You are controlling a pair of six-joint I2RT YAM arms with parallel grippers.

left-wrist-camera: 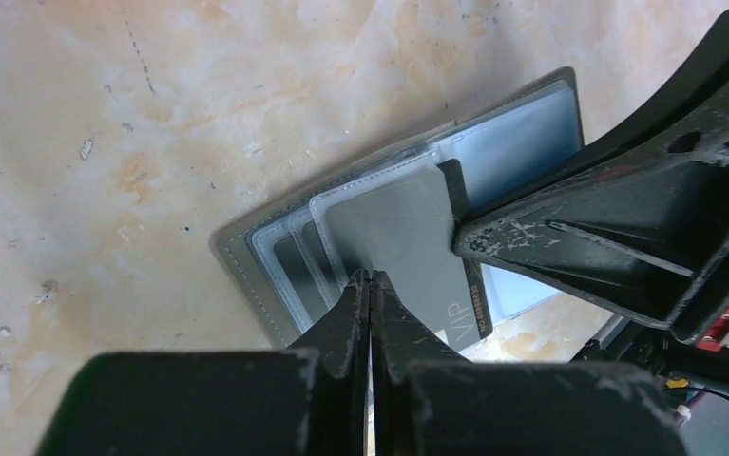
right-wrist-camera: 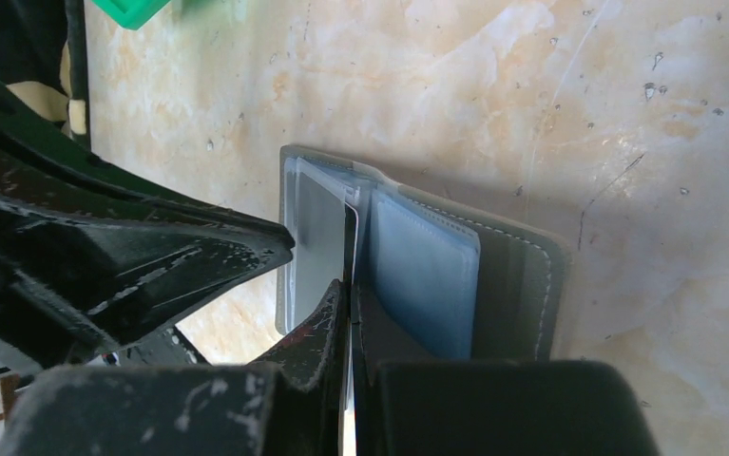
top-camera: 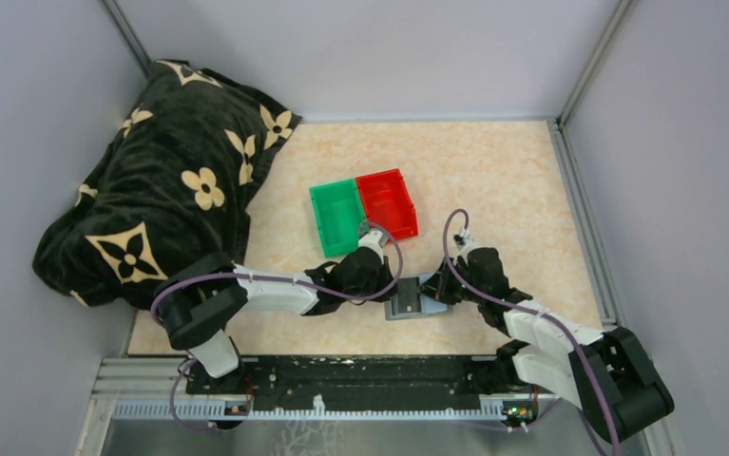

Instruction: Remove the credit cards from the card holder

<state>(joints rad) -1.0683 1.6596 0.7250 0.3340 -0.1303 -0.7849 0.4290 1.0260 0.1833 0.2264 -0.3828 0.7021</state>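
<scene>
Two credit cards [left-wrist-camera: 403, 242]: a grey one printed VIP lay face up across the middle of the open holder. A dark card [left-wrist-camera: 454, 185] showed only as a strip along the grey one's right edge. Whether either sat in a slot could not be told.
Card holder [left-wrist-camera: 246, 258]: a grey bifold lay spread flat on the surface, inside up, with clear and blue-grey sleeves showing. From above it lay between the two grippers, toward the near side of the surface.
Left gripper [left-wrist-camera: 370, 277]: its fingers were closed tight together, with the tips down on the near part of the grey card. It pressed on the card rather than pinching it, as far as its wrist view showed.
Right gripper [right-wrist-camera: 351, 290]: its fingers were likewise closed, with the tips at the holder's middle fold against the edge of the dark card. No clear grip on anything could be made out.
Grippers together: the two tips stood close to each other over the holder, coming in from opposite sides.
Surface [top-camera: 493, 180]: beige and marbled.
Green bin [top-camera: 338, 217] and red bin [top-camera: 389, 201]: they touched side by side, just beyond the holder.
Blanket [top-camera: 161, 190]: dark with cream flowers, heaped at the far left, well apart from the holder.
</scene>
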